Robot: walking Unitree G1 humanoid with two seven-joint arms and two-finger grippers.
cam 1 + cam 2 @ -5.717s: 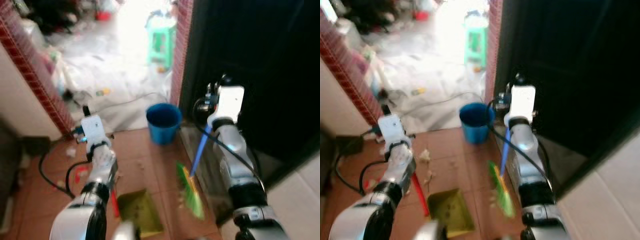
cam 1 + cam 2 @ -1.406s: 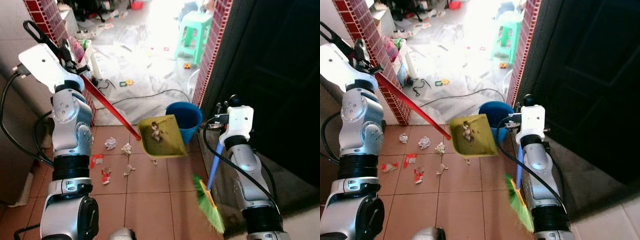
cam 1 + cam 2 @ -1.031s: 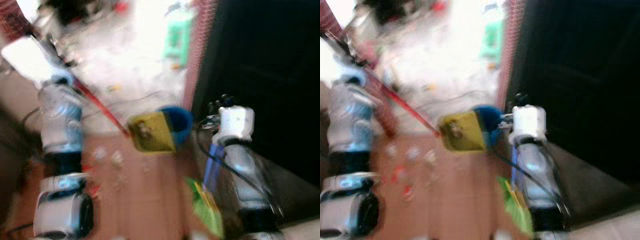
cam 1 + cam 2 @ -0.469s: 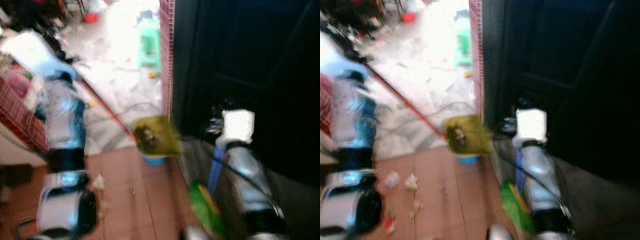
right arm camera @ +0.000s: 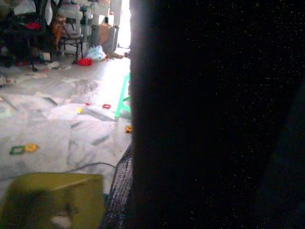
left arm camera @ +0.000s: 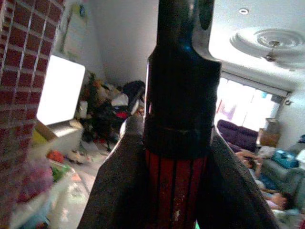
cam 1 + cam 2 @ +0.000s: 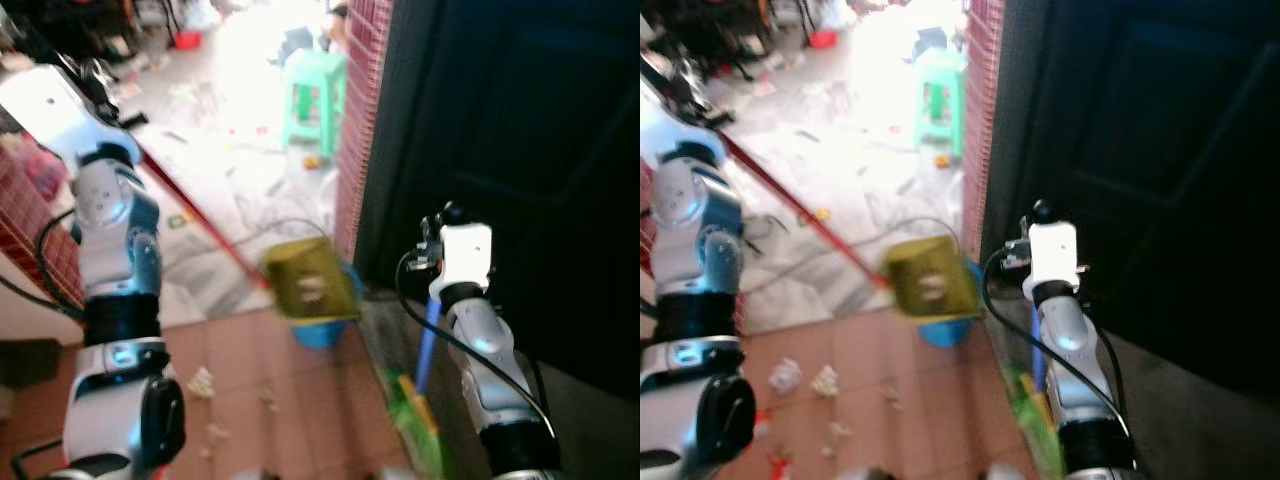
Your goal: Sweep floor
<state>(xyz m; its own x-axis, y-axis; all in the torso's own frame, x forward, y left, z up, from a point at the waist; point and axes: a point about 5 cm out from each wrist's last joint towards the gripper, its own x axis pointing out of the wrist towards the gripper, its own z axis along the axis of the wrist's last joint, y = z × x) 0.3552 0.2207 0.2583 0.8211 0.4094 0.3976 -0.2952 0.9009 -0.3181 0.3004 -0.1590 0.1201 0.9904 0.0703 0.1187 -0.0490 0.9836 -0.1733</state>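
Yellow-green dustpan (image 7: 308, 280) on red handle (image 7: 190, 213), blue bucket (image 7: 322, 329), green broom (image 7: 415, 420).

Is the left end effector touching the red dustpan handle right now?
Touching. The left wrist view shows the red handle pressed between the left end effector's dark fingers, with no gap on either side.

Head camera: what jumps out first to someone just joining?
The yellow dustpan, raised on its long red handle by the left gripper, hangs over the blue bucket beside the dark door. The right arm holds the blue-handled green broom low by that door, and paper scraps litter the tiles.
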